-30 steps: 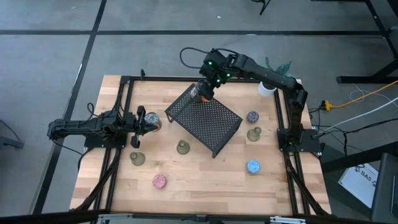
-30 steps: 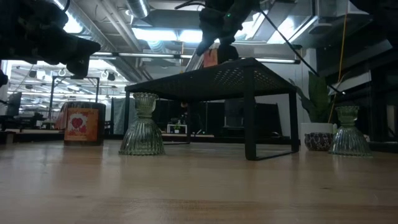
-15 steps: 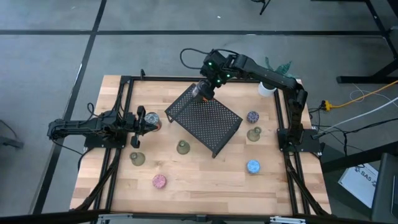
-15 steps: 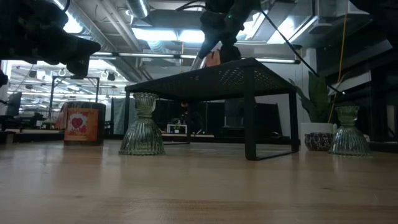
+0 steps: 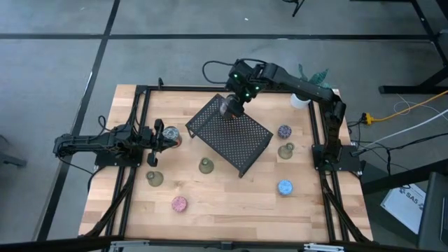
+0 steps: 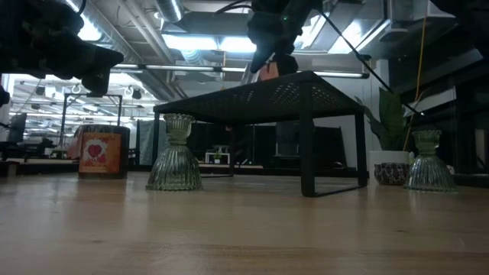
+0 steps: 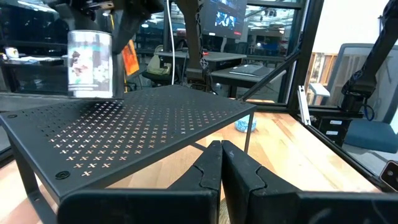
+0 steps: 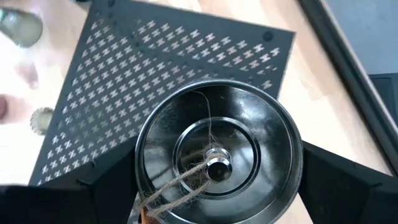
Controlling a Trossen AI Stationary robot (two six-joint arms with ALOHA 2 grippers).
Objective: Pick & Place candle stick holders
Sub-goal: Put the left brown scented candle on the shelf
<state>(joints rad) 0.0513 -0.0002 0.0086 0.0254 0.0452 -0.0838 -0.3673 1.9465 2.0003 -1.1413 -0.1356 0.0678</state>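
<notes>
My right gripper (image 5: 233, 106) is shut on a round metal tin (image 8: 217, 155) with a wick inside, at the far corner of a black perforated shelf (image 5: 234, 136). The left wrist view shows the tin (image 7: 90, 62) at that corner. Around the shelf the olive-green candle stick holders stand on their bases on the table, with small round things in pink (image 5: 180, 204), blue (image 5: 284, 187) and purple (image 5: 283, 131). At the table's left my left gripper (image 7: 221, 168) stays level and shut, touching nothing. My right gripper pinches the tin's round side wall (image 8: 140, 155) between its two fingers, one on each opposite side. The fingers slant down from the far right. The tin stays upright, its open top toward the wrist. I cannot tell if its bottom touches the shelf.
A red-labelled tin (image 6: 103, 151) stands beside the left gripper. A white pot with a plant (image 5: 302, 98) is at the far right corner. Black frame rails (image 5: 136, 119) run along both table sides. Bare wood lies at the near edge.
My right gripper has tipped further downward, carrying the tin a little toward the table's right over the shelf's far corner; the tin now stands more upright than before. Its fingers have kept the same gap.
</notes>
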